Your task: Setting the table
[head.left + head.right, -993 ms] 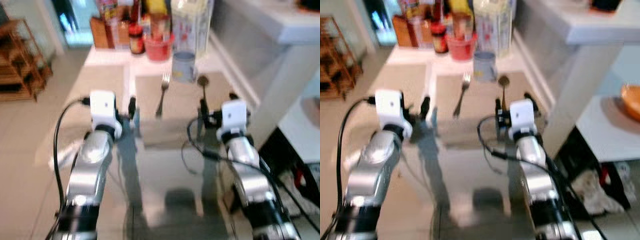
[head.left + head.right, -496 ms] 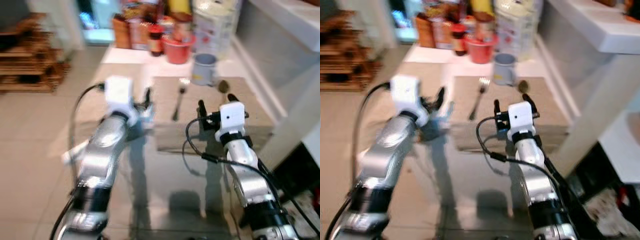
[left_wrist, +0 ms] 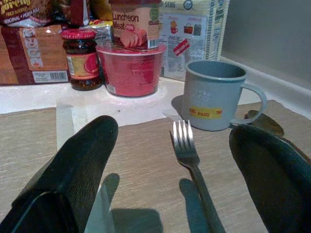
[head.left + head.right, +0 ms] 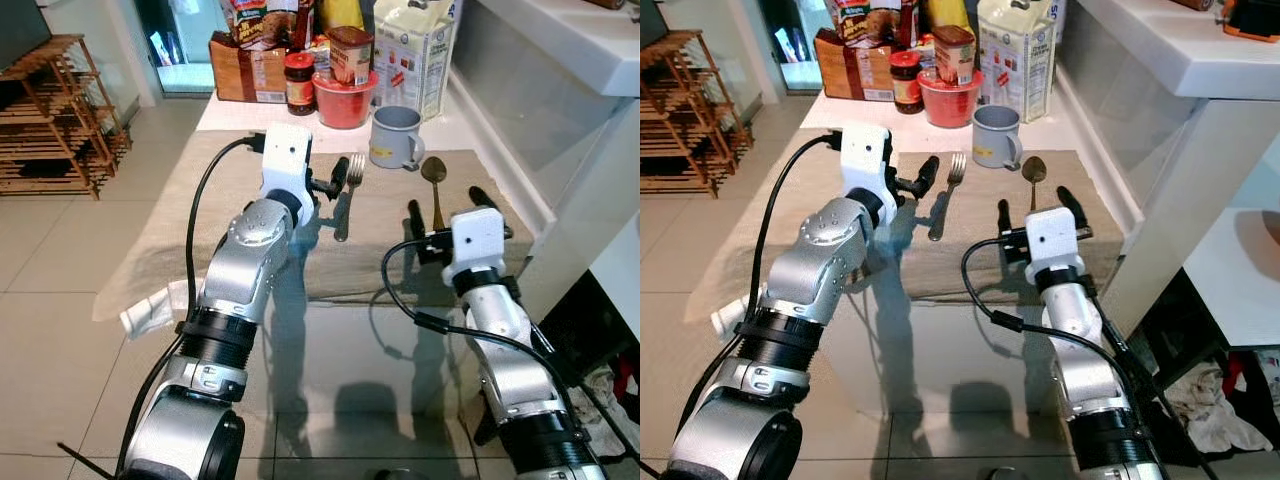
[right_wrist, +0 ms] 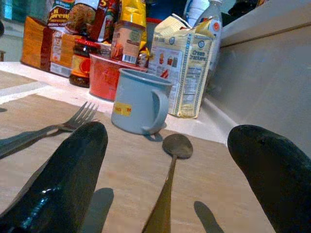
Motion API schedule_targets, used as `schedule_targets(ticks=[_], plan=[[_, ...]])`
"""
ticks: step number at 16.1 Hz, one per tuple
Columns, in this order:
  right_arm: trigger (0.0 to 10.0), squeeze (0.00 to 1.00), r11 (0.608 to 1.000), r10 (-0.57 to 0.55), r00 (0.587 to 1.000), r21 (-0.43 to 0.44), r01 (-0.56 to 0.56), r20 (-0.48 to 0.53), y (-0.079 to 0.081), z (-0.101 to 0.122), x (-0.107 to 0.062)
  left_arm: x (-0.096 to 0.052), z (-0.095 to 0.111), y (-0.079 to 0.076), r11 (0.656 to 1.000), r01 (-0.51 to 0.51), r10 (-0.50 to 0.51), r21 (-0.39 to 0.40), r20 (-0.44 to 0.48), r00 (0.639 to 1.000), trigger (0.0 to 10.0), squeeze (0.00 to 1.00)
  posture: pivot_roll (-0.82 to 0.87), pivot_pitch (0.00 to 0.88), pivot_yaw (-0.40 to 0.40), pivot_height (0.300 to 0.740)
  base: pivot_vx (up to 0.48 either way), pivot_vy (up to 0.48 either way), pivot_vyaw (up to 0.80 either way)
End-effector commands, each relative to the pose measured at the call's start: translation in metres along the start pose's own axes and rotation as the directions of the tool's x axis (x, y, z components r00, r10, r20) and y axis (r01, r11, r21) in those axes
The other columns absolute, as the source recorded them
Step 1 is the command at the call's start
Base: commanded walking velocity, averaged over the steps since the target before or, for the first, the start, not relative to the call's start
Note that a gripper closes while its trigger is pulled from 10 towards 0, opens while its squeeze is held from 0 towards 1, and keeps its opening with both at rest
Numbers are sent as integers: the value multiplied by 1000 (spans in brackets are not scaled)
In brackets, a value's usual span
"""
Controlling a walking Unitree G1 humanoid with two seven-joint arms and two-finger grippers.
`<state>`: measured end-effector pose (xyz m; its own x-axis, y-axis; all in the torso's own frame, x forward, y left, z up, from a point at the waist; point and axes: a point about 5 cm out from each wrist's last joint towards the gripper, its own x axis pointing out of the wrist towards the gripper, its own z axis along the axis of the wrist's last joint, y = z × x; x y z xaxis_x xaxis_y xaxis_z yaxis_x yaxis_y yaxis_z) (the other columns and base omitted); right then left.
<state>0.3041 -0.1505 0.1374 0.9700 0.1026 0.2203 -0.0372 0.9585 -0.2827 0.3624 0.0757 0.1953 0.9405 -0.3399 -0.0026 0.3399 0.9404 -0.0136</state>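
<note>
A beige placemat (image 4: 380,245) lies on the white table (image 4: 350,370), with a fork (image 4: 346,200), a spoon (image 4: 434,185) and a grey-blue mug (image 4: 392,137) on it. The fork lies lengthwise on the mat's middle, its tines toward the mug; the spoon lies parallel to it on the robot's right, its bowl just beside the mug's handle side. The mug stands upright at the mat's far edge, between the two utensils and a little beyond them. The left gripper (image 3: 175,170) hovers over the mat at the fork's handle end, its two black fingers (image 3: 73,174) spread wide apart and holding nothing; in the left wrist view the fork runs straight down the gap between them, touching neither. The right gripper (image 5: 165,194) hangs above the near part of the mat, likewise open and empty, and the right wrist view shows the spoon lying in line between its fingers (image 5: 63,179), the handle pointing back toward the gripper. Behind the mat, against the far end of the table, stand a red bowl (image 4: 345,100), a dark-filled jar with a red lid (image 4: 299,82), a luncheon meat tin (image 4: 350,52), a bag of cream crackers (image 4: 418,50) and a brown carton (image 4: 245,70). A wooden rack (image 4: 55,120) stands on the tiled floor to the robot's left.
</note>
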Motion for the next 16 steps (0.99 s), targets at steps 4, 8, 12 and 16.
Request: schedule_targets(ticks=[4, 8, 12, 16], plan=[[10000, 0, 1000, -5, 1000, -6, 5, 14, -1, 4, 1, 2, 4, 2, 1000, 0, 0, 3, 9, 1000, 10000, 0, -79, 0, 53, 740, 0, 0, 0], [10000, 0, 1000, -5, 1000, -6, 5, 14, -1, 4, 1, 2, 4, 2, 1000, 0, 0, 3, 9, 1000, 10000, 0, -79, 0, 53, 740, 0, 0, 0], [10000, 0, 1000, -5, 1000, -6, 5, 14, -1, 4, 1, 2, 4, 2, 1000, 0, 0, 3, 9, 1000, 10000, 0, -79, 0, 53, 740, 0, 0, 0], [10000, 0, 999, -38, 999, -15, 37, -16, -7, -3, -19, -2, 0, 9, 999, 22, -24, 35, 53, 998, 10000, 0, -119, 0, 91, 740, 0, 0, 0]])
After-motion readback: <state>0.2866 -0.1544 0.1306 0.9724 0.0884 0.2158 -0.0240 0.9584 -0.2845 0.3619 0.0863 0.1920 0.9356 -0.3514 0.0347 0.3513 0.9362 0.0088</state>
